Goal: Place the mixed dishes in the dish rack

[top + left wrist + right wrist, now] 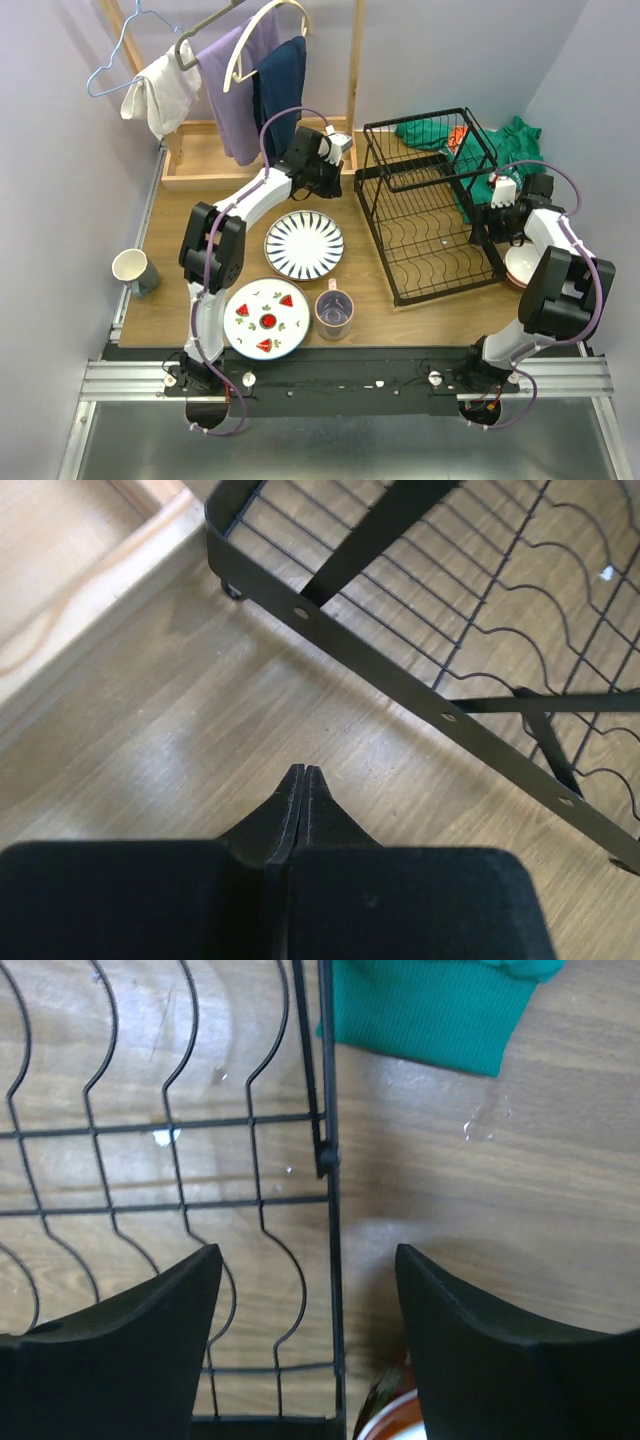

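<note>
Red-rimmed bowl (518,262) looks light and slick; I'd pinch its rim. My right tool (308,1252) gapes wide, my left tool (303,772) is closed, empty.

Partly hidden behind the right arm (560,285) from above: bowl (521,268). Cropped to a sliver at the right wrist view's bottom edge: same bowl (385,1418). Cut off in both wrist views: rack (400,675).
</note>
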